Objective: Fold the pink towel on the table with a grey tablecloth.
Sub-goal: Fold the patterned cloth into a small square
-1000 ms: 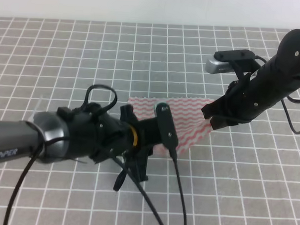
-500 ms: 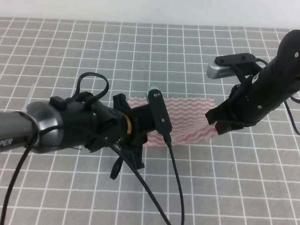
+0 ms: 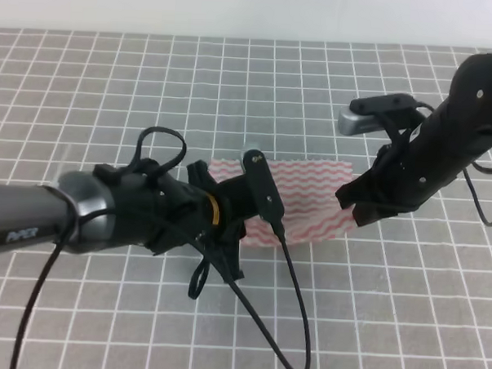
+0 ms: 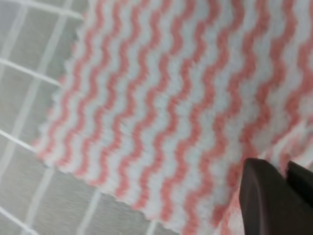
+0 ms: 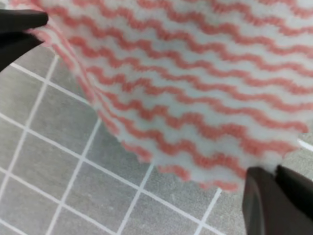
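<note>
The pink towel (image 3: 311, 195), pink-and-white wavy stripes, lies spread on the table with a grey tablecloth (image 3: 234, 86). Both grippers hold its near edge, one at each corner. My left gripper (image 4: 287, 166) is shut on the towel's (image 4: 186, 107) near left corner, and the wrist camera mostly hides it in the exterior high view. At the near right corner my right gripper (image 3: 352, 212) is shut on the cloth. In the right wrist view the towel (image 5: 195, 73) hangs slightly lifted between the right gripper (image 5: 276, 171) and the left fingers (image 5: 19, 29).
The left arm (image 3: 130, 216) and its looping black cable (image 3: 293, 317) cross the near half of the gridded cloth. The right wrist camera (image 3: 380, 113) sticks out above the towel's far right corner. A white wall runs along the table's far edge.
The left gripper has moved slightly left, and the right gripper has shifted slightly right. The towel's near edge has gone from a bunched point to a stretched straight line.
</note>
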### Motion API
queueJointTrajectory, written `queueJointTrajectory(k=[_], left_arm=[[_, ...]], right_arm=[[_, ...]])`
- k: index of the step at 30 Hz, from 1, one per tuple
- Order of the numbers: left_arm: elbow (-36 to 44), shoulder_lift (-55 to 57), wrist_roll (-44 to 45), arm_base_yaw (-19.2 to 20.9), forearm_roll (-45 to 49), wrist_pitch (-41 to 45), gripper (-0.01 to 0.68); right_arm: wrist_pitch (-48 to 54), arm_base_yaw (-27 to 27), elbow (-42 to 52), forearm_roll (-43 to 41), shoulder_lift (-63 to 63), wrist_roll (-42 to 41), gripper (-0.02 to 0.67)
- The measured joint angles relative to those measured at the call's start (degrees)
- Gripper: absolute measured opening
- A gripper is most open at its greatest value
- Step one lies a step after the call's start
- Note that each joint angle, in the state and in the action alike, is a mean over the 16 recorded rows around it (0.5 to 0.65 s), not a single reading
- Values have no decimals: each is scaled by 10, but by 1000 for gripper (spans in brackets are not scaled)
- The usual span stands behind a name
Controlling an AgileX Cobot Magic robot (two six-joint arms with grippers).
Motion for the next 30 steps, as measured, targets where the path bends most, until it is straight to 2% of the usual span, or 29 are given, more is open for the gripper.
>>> queueJointTrajectory(k=[30], left_arm=[[-42, 36, -27, 27, 0, -22, -2]], right_arm=[[-37, -1, 0, -2, 33, 1, -16]])
